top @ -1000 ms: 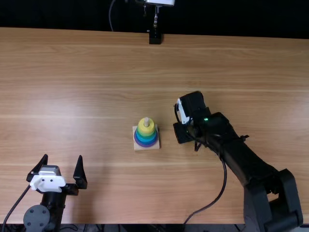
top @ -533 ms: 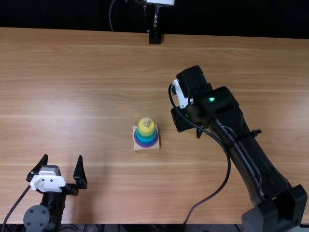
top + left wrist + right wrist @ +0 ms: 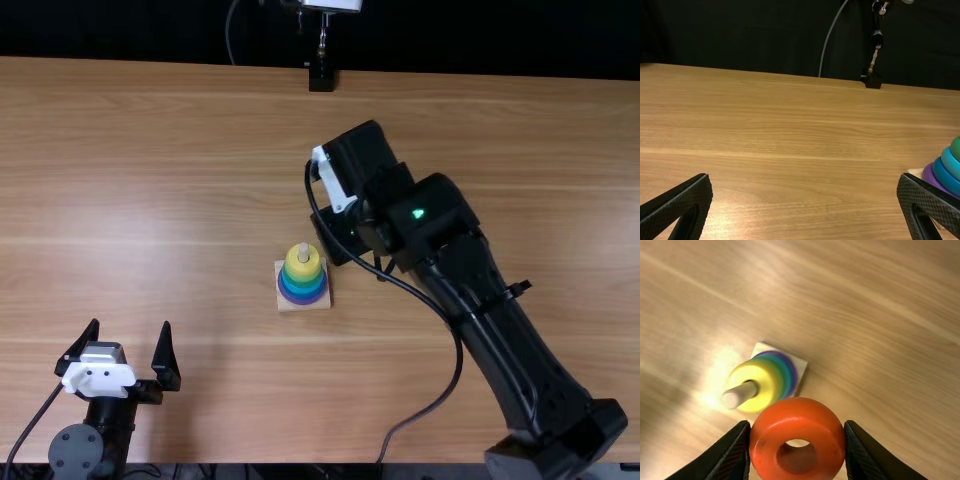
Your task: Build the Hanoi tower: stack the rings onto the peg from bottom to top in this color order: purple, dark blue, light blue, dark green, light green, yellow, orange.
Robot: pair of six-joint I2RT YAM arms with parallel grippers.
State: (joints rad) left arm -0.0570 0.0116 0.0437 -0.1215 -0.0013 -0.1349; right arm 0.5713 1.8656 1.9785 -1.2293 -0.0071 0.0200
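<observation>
As the right arm (image 3: 465, 285) swings in closer to the stack (image 3: 303, 284), right gripper (image 3: 797, 425) pinches the orange ring (image 3: 798, 415) near but off the peg (image 3: 740, 394), yellow ring (image 3: 746, 372) topmost, so only orange's placement seems to remain, left gripper (image 3: 131, 324) spread wide.

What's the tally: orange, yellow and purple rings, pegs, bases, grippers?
Orange ring: 1
Yellow ring: 1
Purple ring: 1
Peg: 1
Base: 1
Grippers: 2 (left gripper, right gripper)
Total: 7
</observation>
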